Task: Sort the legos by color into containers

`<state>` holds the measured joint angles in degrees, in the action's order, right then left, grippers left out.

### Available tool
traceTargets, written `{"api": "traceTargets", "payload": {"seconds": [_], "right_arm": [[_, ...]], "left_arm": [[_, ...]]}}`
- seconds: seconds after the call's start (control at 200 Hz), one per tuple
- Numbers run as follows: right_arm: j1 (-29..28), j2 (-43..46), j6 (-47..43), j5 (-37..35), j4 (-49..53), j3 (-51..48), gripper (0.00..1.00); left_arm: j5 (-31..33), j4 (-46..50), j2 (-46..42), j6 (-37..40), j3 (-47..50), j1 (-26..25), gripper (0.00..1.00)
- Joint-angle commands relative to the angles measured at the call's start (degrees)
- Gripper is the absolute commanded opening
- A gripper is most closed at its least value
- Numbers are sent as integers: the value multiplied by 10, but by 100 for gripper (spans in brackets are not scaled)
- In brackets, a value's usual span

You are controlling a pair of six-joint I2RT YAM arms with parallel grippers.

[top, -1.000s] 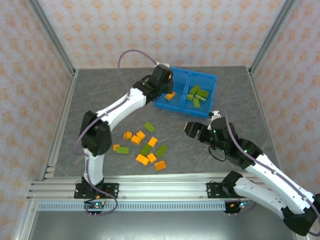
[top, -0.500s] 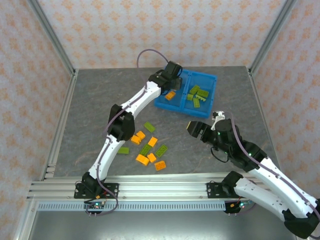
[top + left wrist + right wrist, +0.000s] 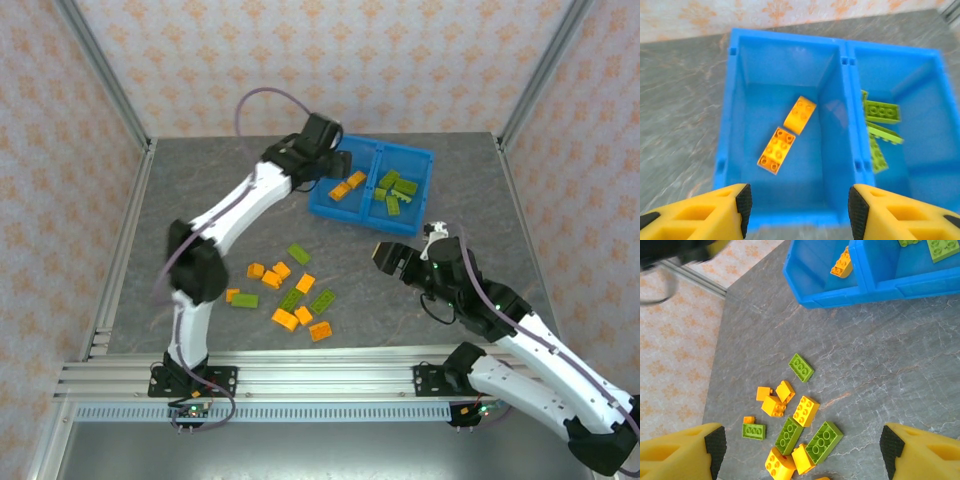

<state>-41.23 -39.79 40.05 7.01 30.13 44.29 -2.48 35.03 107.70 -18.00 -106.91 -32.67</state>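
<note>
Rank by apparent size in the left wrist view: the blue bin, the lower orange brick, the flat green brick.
1. The blue bin, far largest.
2. The lower orange brick.
3. The flat green brick.

Left claw [image 3: 800, 212] opened, dropping second orange lego [image 3: 800, 114].

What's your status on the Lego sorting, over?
Left claw open above blue bin, two orange bricks in its left compartment, green ones right. Right claw open, empty, over bare table right of the loose bricks. Nothing in the way.
</note>
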Motion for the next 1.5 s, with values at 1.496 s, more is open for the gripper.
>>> {"api": "traceTargets", "payload": {"seconds": [1.496], "right_arm": [[-4,-62,-78,28,57,27,83]], "left_arm": [[6,-79,-94,-18,496,-127,37]]}}
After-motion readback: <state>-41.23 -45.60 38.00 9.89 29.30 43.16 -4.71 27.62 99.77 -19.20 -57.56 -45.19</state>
